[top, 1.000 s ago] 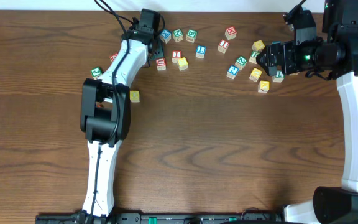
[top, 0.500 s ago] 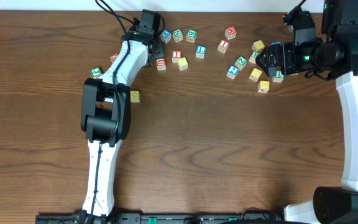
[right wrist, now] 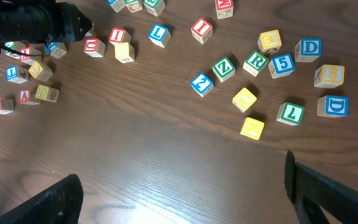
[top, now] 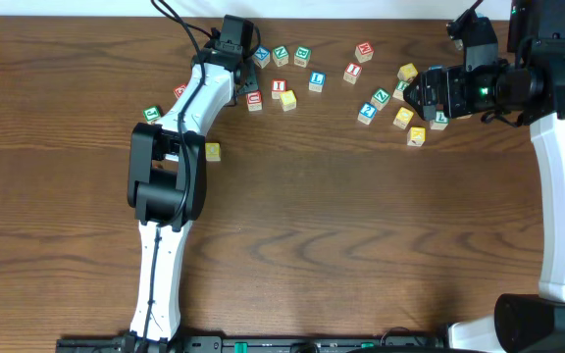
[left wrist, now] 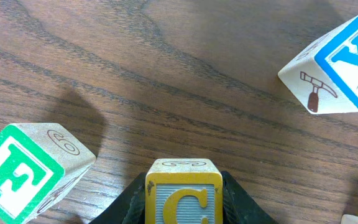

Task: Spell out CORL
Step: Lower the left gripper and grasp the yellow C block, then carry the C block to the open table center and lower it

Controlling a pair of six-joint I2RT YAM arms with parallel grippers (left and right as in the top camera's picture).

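My left gripper (top: 242, 68) is at the back left of the table, shut on a yellow block with the letter C (left wrist: 183, 199), which sits on the wood between the fingers. A green F block (left wrist: 18, 174) lies to its left and a blue X block (left wrist: 344, 62) to its upper right. My right gripper (top: 416, 94) hovers open and empty (right wrist: 182, 193) over the right cluster. In the right wrist view I see a green R block (right wrist: 254, 61), a blue L block (right wrist: 158, 33) and a green L block (right wrist: 289, 112).
Several letter and number blocks are scattered along the back of the table (top: 341, 245): a red I (top: 279, 88), a blue 2 (right wrist: 201, 84), yellow blocks (right wrist: 252, 127), blue D blocks (right wrist: 334, 106). A lone yellow block (top: 212, 151) lies beside the left arm.
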